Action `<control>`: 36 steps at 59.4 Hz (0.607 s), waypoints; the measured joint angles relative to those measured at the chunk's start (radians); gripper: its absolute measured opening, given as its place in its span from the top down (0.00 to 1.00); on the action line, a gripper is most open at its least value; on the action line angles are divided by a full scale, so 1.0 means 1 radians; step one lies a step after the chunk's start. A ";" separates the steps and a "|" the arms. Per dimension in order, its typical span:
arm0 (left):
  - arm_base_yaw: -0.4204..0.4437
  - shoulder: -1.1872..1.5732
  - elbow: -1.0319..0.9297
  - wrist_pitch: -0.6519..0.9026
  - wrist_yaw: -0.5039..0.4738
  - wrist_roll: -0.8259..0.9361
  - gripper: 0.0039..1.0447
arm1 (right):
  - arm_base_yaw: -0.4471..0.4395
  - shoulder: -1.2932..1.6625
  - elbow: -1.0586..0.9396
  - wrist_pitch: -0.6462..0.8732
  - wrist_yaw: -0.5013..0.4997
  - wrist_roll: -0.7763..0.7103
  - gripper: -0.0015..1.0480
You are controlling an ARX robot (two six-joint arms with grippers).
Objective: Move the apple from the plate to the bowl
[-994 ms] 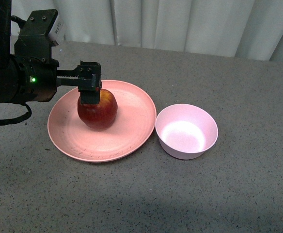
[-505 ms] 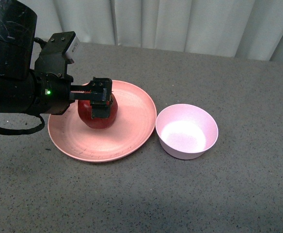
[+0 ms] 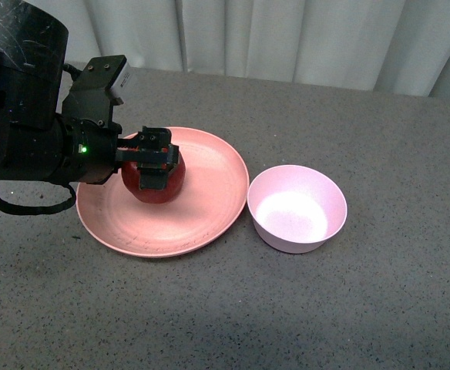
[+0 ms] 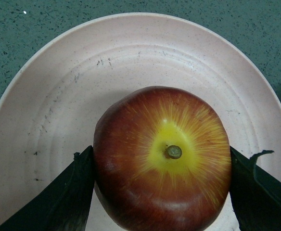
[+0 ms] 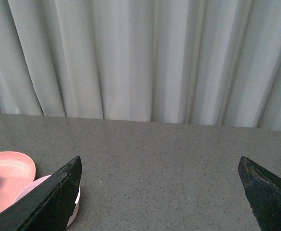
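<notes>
The dark red apple [image 3: 154, 182] sits on the wide salmon-pink plate [image 3: 209, 208], left of the small pale pink bowl [image 3: 296, 208]. My left gripper [image 3: 154, 160] comes down from above and is shut on the apple. In the left wrist view the apple [image 4: 162, 159] shows its yellow patch and stem, with a black finger pressed on each side, over the scuffed plate [image 4: 58, 86]. My right gripper [image 5: 162, 192] is open and empty above the bare table; the bowl's edge [image 5: 44, 185] and the plate's edge [image 5: 10, 168] show at one side.
A grey speckled table [image 3: 364, 308] carries everything. White curtains [image 3: 287, 38] hang behind its far edge. The left arm's black body [image 3: 25, 123] fills the left of the front view.
My left gripper has come down over the apple and its fingers have closed on the apple's sides. The apple, plate and bowl stay in place.
</notes>
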 joint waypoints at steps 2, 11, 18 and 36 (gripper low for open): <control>-0.003 -0.003 -0.002 0.000 0.002 0.000 0.33 | 0.000 0.000 0.000 0.000 0.000 0.000 0.09; -0.043 -0.035 -0.003 -0.005 0.023 -0.001 0.33 | 0.000 0.000 0.000 0.000 0.000 0.000 0.09; -0.096 -0.063 0.018 -0.013 0.029 -0.011 0.33 | 0.000 0.000 0.000 0.000 0.000 0.000 0.09; -0.236 -0.076 0.073 -0.014 0.017 -0.050 0.33 | 0.000 0.000 0.000 0.000 0.000 0.000 0.09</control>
